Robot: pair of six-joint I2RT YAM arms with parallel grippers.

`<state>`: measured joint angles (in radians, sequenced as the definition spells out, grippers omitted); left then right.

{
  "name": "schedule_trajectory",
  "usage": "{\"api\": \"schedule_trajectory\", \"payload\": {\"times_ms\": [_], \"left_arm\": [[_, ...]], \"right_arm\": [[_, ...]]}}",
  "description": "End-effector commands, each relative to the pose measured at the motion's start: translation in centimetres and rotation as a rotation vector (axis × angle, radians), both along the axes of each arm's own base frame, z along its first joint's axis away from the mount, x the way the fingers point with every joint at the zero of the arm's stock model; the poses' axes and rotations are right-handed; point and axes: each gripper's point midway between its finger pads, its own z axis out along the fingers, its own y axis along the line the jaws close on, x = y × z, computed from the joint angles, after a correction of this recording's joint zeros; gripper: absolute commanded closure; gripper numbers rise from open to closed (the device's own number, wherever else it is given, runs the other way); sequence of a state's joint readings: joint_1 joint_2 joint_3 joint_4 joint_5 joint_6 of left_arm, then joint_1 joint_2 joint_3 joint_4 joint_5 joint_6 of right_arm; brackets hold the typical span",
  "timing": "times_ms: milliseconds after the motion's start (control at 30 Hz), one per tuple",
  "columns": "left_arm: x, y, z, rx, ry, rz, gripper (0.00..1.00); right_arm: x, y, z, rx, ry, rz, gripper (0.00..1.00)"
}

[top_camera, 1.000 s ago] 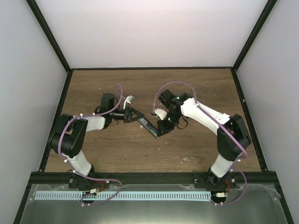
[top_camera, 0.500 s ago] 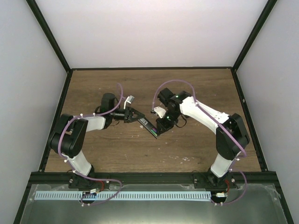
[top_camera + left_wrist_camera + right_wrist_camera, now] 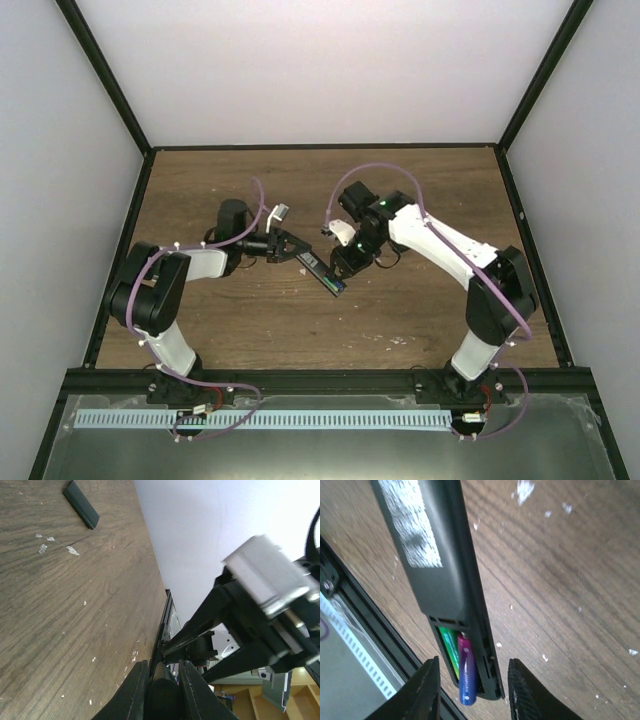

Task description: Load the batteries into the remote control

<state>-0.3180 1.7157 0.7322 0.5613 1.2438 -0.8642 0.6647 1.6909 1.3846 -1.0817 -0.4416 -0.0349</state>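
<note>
The black remote control lies slanted between the two arms. My left gripper is shut on its far end, which shows as a dark rounded edge between the fingers. In the right wrist view the remote shows its back, with the compartment open at the lower end. The green battery lies in the compartment. The purple battery lies beside it and sticks out past the remote's end. My right gripper is open, its fingers either side of that end and touching nothing; it also shows in the top view.
A flat black cover piece lies loose on the wooden table, away from the left gripper. White specks mark the wood near it. A black frame rail runs along the table's near edge.
My right wrist has shifted a little toward the back over the remote's near end. The left gripper still holds the remote, which has hardly moved.
</note>
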Motion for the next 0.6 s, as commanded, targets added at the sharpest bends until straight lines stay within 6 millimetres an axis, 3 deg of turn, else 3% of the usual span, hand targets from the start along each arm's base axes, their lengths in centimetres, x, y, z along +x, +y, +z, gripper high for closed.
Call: {"api": "schedule_trajectory", "payload": {"times_ms": [0, 200, 467, 567], "left_arm": [[-0.3, -0.4, 1.1, -0.027, -0.041, -0.035, 1.0], [0.2, -0.5, 2.1, -0.02, -0.062, -0.036, 1.0], [0.0, -0.7, 3.5, -0.036, 0.017, -0.058, 1.0], [-0.1, -0.7, 4.7, -0.05, 0.048, -0.062, 1.0]], "right_arm": [[2.2, 1.4, 5.2, 0.114, -0.173, -0.007, 0.67], [4.3, 0.6, 7.9, 0.163, -0.28, -0.075, 0.59], [6.7, -1.7, 9.0, 0.287, -0.308, -0.163, 0.55], [6.5, -2.1, 9.6, 0.361, -0.269, -0.182, 0.55]]}}
